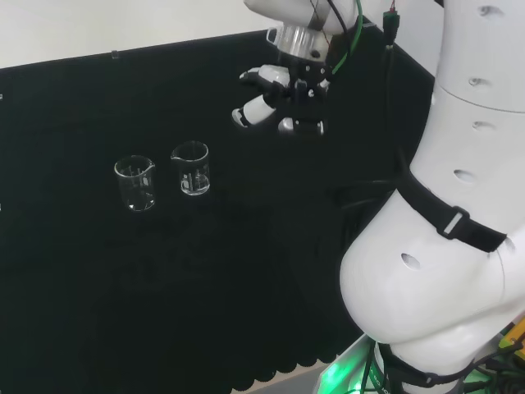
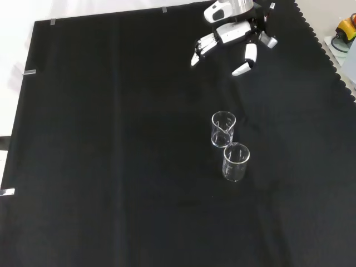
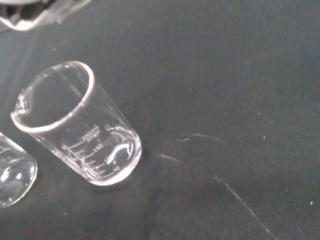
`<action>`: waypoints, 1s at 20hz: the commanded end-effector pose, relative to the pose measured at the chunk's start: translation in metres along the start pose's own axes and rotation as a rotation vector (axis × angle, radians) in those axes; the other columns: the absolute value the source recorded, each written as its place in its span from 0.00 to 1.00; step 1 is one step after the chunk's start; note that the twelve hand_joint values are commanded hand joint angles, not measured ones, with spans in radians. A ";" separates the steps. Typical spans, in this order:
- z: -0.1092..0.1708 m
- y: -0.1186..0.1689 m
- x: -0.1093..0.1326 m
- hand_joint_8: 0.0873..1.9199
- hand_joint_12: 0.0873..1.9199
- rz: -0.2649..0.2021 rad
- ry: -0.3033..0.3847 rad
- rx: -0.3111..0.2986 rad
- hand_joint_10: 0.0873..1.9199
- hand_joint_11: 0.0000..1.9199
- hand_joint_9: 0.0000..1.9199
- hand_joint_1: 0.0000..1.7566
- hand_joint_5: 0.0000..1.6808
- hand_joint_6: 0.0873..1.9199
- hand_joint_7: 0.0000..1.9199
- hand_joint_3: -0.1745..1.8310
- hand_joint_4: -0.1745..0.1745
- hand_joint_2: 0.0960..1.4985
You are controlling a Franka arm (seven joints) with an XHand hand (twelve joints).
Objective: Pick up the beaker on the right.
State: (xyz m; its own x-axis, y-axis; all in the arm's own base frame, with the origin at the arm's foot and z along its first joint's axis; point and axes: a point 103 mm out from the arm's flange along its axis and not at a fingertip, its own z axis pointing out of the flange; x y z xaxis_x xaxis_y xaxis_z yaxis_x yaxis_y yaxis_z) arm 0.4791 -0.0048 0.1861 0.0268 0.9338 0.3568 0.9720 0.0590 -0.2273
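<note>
My hand (image 2: 233,33) hangs open near the top, fingers out. 2 clear beakers (image 2: 223,129) (image 2: 236,161) stand upright, close together, w/ black cloth (image 2: 111,156) underneath.

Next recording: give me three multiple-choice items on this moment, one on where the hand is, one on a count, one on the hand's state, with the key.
1. In the head view, where is the hand relative to the beakers?
A. up and to their right, apart from them
B. directly between them
C. down and to their left

2. How many beakers stand on the black cloth?
A. one
B. two
C. four

3. The hand is:
A. curled round a beaker
B. pressing on the cloth
C. open, holding nothing

Key:
1 A, it hangs clear of the right beaker.
2 B, that one and the left beaker.
3 C, fingers relaxed, nothing in them.
</note>
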 end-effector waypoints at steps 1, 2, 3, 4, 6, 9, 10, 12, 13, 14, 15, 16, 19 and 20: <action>0.013 0.006 -0.007 0.27 0.51 -0.024 0.035 -0.007 0.33 0.00 0.08 0.41 0.16 0.00 0.05 0.61 0.29 0.26; 0.015 0.006 -0.008 0.28 0.51 -0.029 0.043 -0.008 0.33 0.00 0.08 0.41 0.16 0.00 0.05 0.61 0.28 0.25; 0.016 0.006 -0.009 0.28 0.52 -0.036 0.052 -0.010 0.33 0.00 0.08 0.40 0.16 0.00 0.05 0.61 0.28 0.25; 0.019 0.006 -0.009 0.28 0.52 -0.041 0.061 -0.011 0.33 0.00 0.08 0.40 0.15 0.00 0.05 0.61 0.28 0.25; 0.023 0.006 -0.011 0.28 0.52 -0.051 0.075 -0.010 0.33 0.00 0.08 0.40 0.15 0.00 0.05 0.61 0.28 0.24; 0.031 0.007 -0.012 0.28 0.52 -0.070 0.089 -0.012 0.33 0.00 0.08 0.40 0.15 0.00 0.05 0.61 0.28 0.23; 0.033 0.007 -0.013 0.28 0.52 -0.079 0.093 -0.012 0.33 0.00 0.08 0.40 0.15 0.00 0.05 0.61 0.28 0.23; 0.038 0.009 -0.014 0.28 0.52 -0.096 0.106 -0.009 0.33 0.00 0.08 0.40 0.15 0.00 0.05 0.60 0.28 0.23; 0.041 0.010 -0.015 0.28 0.52 -0.104 0.122 -0.007 0.33 0.00 0.08 0.40 0.15 0.00 0.05 0.60 0.29 0.23; 0.044 0.010 -0.016 0.28 0.52 -0.107 0.155 -0.014 0.33 0.00 0.08 0.40 0.14 0.00 0.05 0.60 0.29 0.23; 0.047 0.011 -0.017 0.28 0.52 -0.113 0.177 -0.012 0.33 0.00 0.08 0.40 0.14 0.00 0.05 0.60 0.29 0.22; 0.050 0.012 -0.016 0.28 0.52 -0.124 0.183 -0.013 0.33 0.00 0.08 0.39 0.14 0.00 0.05 0.60 0.29 0.22; 0.056 0.016 -0.015 0.28 0.53 -0.155 0.209 -0.010 0.34 0.00 0.09 0.39 0.14 0.00 0.05 0.60 0.29 0.21; 0.060 0.018 -0.015 0.28 0.53 -0.170 0.218 -0.008 0.34 0.00 0.09 0.38 0.14 0.00 0.05 0.60 0.29 0.21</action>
State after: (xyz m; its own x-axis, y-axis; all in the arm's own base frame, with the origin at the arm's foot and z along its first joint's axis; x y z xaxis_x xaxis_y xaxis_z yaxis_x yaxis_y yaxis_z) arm 0.4791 -0.0014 0.1336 -0.0576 0.8460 0.5301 0.9727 0.1672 -0.1612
